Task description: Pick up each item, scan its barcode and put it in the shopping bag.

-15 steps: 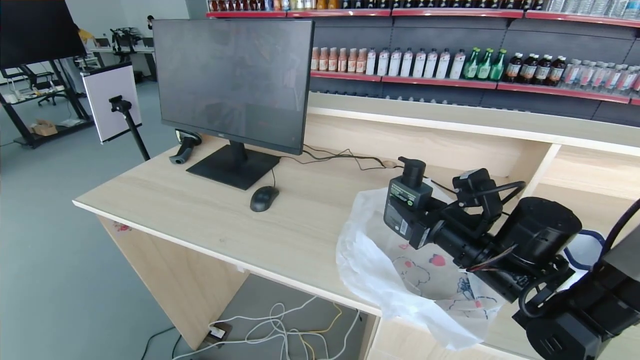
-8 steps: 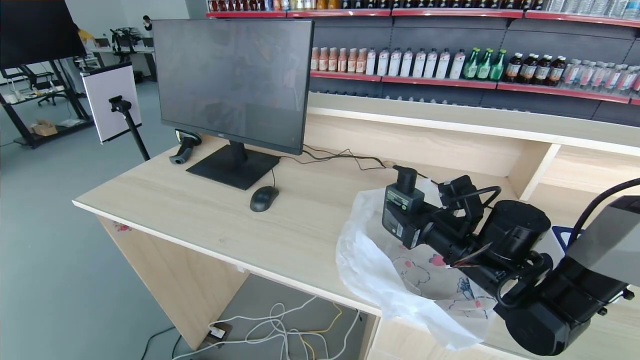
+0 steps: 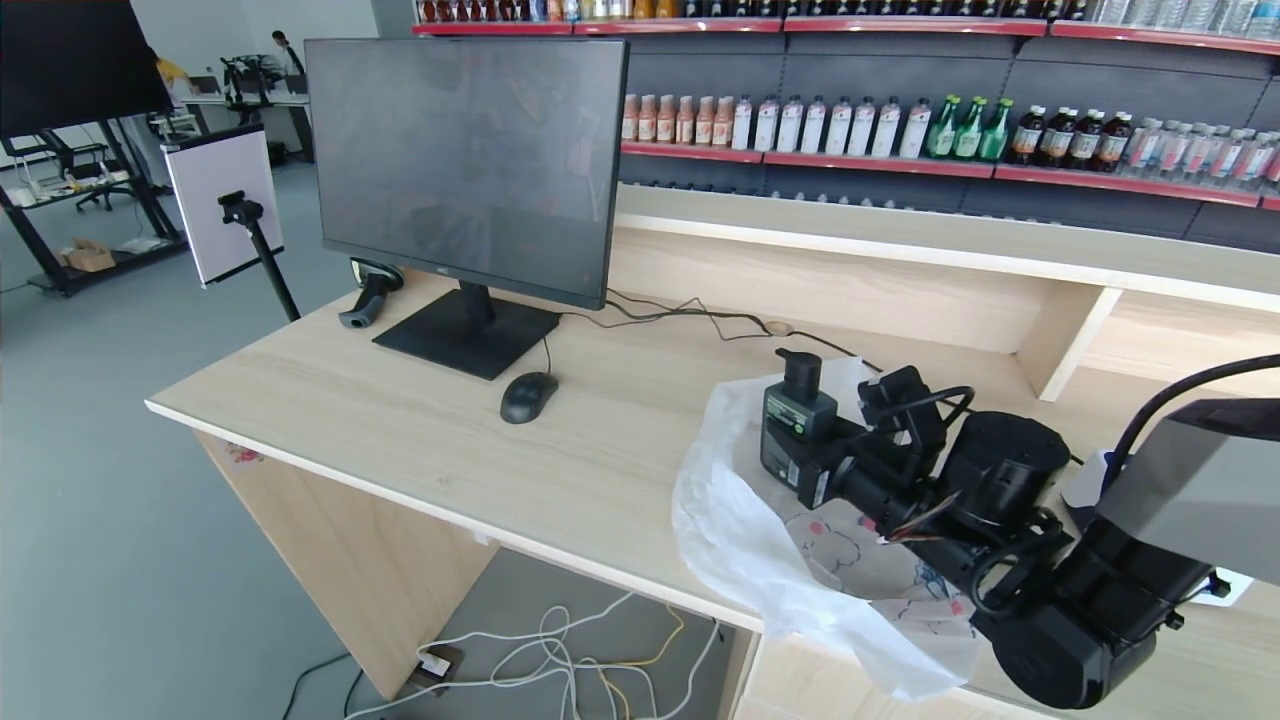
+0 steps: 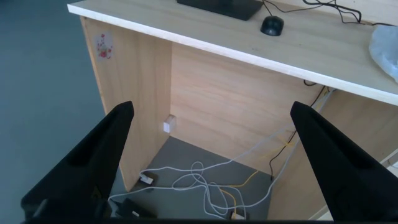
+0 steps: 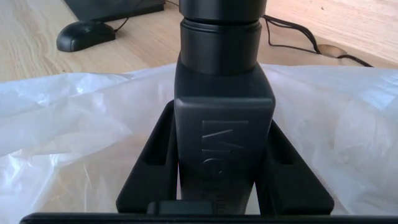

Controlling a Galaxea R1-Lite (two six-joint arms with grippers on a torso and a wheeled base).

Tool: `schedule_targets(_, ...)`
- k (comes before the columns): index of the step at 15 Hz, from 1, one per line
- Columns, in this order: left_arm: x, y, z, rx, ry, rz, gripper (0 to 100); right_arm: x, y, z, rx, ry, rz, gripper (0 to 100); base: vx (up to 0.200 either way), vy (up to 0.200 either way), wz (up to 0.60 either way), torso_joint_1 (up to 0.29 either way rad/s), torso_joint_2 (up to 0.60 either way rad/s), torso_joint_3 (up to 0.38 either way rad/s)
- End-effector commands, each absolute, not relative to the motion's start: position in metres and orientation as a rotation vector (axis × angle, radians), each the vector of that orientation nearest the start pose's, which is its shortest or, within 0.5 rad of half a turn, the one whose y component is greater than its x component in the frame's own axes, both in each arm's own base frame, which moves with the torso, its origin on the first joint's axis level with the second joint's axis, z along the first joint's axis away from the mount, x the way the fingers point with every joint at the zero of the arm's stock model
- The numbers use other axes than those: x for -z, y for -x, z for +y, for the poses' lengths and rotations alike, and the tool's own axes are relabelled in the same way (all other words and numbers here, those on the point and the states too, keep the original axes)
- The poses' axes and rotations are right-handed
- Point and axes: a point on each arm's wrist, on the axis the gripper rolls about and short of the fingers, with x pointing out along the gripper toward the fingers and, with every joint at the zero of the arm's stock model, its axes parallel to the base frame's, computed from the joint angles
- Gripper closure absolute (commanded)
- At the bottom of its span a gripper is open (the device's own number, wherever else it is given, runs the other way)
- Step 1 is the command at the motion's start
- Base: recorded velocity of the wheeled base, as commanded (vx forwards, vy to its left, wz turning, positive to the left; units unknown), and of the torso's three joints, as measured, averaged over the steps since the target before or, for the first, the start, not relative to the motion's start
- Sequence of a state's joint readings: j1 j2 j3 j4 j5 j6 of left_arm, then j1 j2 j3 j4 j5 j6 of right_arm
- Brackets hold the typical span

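The right tool [image 3: 818, 468] pinches a dark bottle [image 3: 797, 432] by its flat sides, 1 finger on each, cap up. Directly beneath the tool lies the shopping bag [image 3: 745, 535], thin crinkled white plastic with printed pictures, slumped open on the pale wood-grain tabletop [image 3: 420, 430]. By my reading the pick-up is done and the release into the bag remains; whether the barcode was read cannot be told. The handheld scanner [image 3: 368, 292] stands well away from the tool, past the monitor [image 3: 465, 160]. The bottle is square-shouldered and matte, with a round cap. The left tool [image 4: 211, 109] hangs spread, holding nothing, above tabletop level.
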State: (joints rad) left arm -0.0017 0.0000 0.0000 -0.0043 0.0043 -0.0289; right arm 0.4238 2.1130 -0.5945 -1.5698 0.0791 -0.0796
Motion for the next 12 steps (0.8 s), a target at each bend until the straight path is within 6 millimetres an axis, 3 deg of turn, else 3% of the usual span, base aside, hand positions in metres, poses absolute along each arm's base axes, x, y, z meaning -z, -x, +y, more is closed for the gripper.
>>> schedule_targets(1, -0.076, 0.023, 0.0, -0.003, 0.029, -0.005, 0, -0.088, -0.31, 0.142, -0.503, 0.07, -0.058, 100, 0.0, 0.0, 0.0, 0.0, 0.0, 0.0)
schedule_targets(12, -0.076, 0.023, 0.0, -0.003, 0.029, -0.005, 0, -0.077, -0.308, 0.144, -0.512, 0.076, -0.017, 100, 0.0, 0.0, 0.0, 0.0, 0.0, 0.0)
